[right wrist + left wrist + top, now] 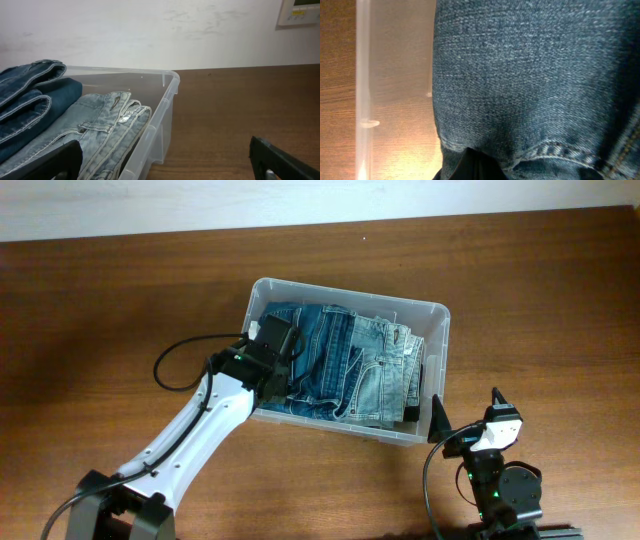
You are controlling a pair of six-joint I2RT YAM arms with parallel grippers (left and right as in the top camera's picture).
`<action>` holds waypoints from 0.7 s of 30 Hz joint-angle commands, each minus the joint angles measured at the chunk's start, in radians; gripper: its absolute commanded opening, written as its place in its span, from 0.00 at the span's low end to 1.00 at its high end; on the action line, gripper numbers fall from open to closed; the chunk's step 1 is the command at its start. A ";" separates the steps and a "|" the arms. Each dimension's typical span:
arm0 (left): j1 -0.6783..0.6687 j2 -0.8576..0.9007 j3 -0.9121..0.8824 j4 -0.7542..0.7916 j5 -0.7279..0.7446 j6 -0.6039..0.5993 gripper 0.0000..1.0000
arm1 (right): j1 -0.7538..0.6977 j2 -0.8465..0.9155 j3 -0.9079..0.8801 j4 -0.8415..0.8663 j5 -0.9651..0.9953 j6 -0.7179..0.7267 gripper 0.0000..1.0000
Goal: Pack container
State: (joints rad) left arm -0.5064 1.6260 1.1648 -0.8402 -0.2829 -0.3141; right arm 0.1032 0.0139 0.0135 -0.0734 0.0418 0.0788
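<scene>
- The brown wooden surface fills nearly the whole overhead view, with a pale wall along its far edge.
- The container, a clear plastic bin, sits on the surface a little right of centre, turned slightly askew. The right wrist view shows its rim and a rounded corner.
- Folded jeans fill the container. The dark blue jeans lie toward its left end and the light blue jeans toward its right end. They touch, and their top folds reach about rim height.
- The left arm, white with black joints, reaches from the near left corner up over the container's left end.
- The right arm, black, stands near the front right, close to the container's near right corner.
- The left gripper is down on the dark jeans inside the container, its jaws pressed together. Its camera sees only denim, the clear wall and the wooden surface, and we cannot tell whether any cloth is caught.
- The right gripper is spread wide and holds nothing. It is outside the container, with one finger just beside the near right corner.
- A black cable loops out beside the left arm.
- A small white panel hangs on the wall.
</scene>
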 commanded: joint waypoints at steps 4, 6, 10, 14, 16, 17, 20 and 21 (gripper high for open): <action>-0.010 0.026 0.015 -0.050 0.130 -0.013 0.01 | -0.008 -0.010 -0.008 -0.002 0.016 0.003 0.98; -0.011 0.011 0.075 -0.073 0.148 -0.013 0.00 | -0.008 -0.010 -0.008 -0.001 0.016 0.003 0.99; -0.010 -0.023 0.191 -0.087 0.148 -0.013 0.01 | -0.008 -0.010 -0.008 -0.002 0.016 0.003 0.99; -0.011 -0.039 0.279 -0.064 0.149 -0.014 0.01 | -0.008 -0.010 -0.008 -0.002 0.016 0.003 0.99; -0.015 -0.039 0.287 -0.025 0.149 -0.014 0.01 | -0.008 -0.010 -0.008 -0.002 0.016 0.003 0.98; -0.017 -0.038 0.287 -0.001 0.149 -0.014 0.01 | -0.008 -0.010 -0.008 -0.001 0.016 0.003 0.98; -0.024 -0.031 0.287 0.051 0.164 -0.014 0.01 | -0.008 -0.010 -0.008 -0.002 0.016 0.003 0.99; -0.024 -0.026 0.287 0.069 0.175 -0.014 0.00 | -0.008 -0.010 -0.008 -0.002 0.016 0.003 0.98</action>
State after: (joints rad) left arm -0.5247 1.6096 1.4425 -0.7940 -0.1455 -0.3180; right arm 0.1032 0.0139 0.0135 -0.0734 0.0418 0.0792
